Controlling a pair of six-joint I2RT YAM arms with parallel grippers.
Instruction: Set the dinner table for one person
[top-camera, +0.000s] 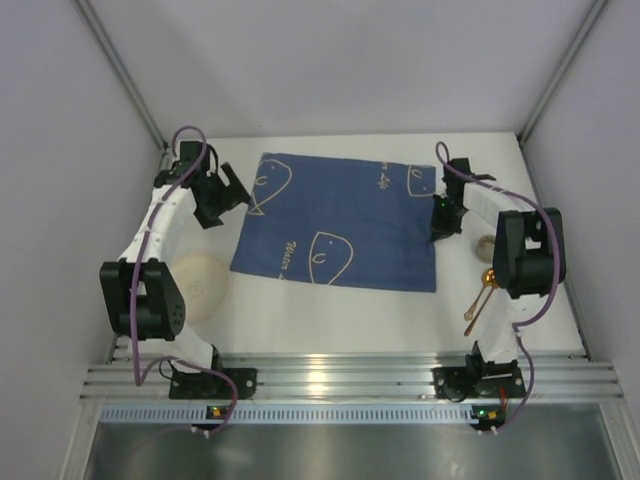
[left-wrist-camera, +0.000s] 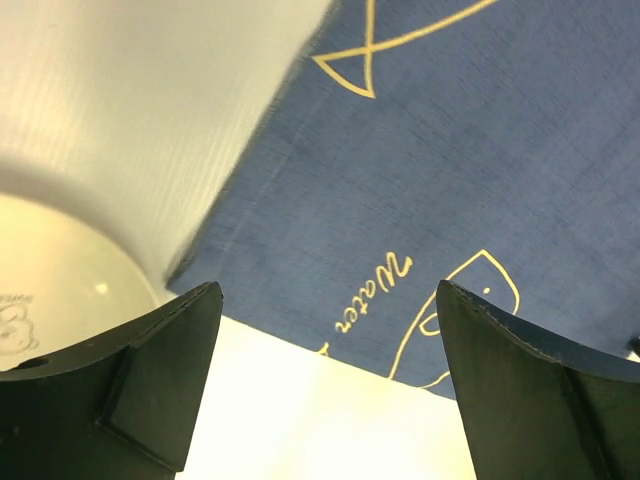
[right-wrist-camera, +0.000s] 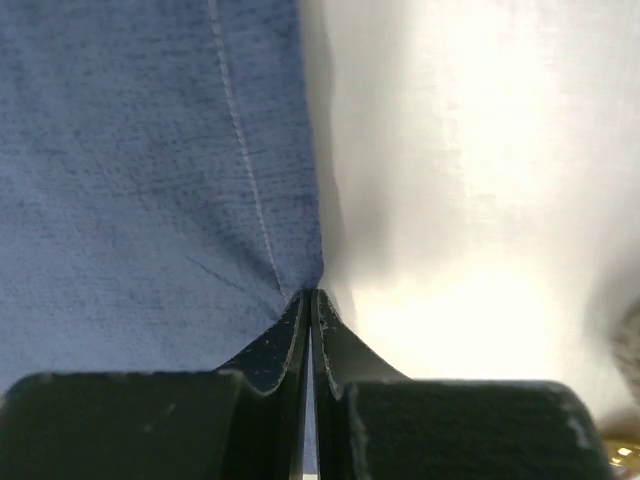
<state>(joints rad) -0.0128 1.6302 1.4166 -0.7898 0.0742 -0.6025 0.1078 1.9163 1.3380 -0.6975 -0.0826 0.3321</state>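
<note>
A blue fish-patterned cloth mat (top-camera: 340, 220) lies flat on the white dinner table (top-camera: 330, 320). My right gripper (top-camera: 443, 218) is shut on the mat's right edge; in the right wrist view its tips (right-wrist-camera: 310, 297) pinch the blue cloth (right-wrist-camera: 150, 180). My left gripper (top-camera: 218, 196) is open and empty just off the mat's left edge; its wrist view shows the mat (left-wrist-camera: 440, 170) between and beyond the spread fingers (left-wrist-camera: 170, 360). A cream plate (top-camera: 200, 285) sits at the left, also in the left wrist view (left-wrist-camera: 60, 290).
A gold spoon (top-camera: 480, 295) lies at the right, near the right arm. A small round bowl or cup (top-camera: 487, 245) is partly hidden behind that arm. Silver rails (top-camera: 340, 380) edge the table's near side; grey walls enclose the back and sides.
</note>
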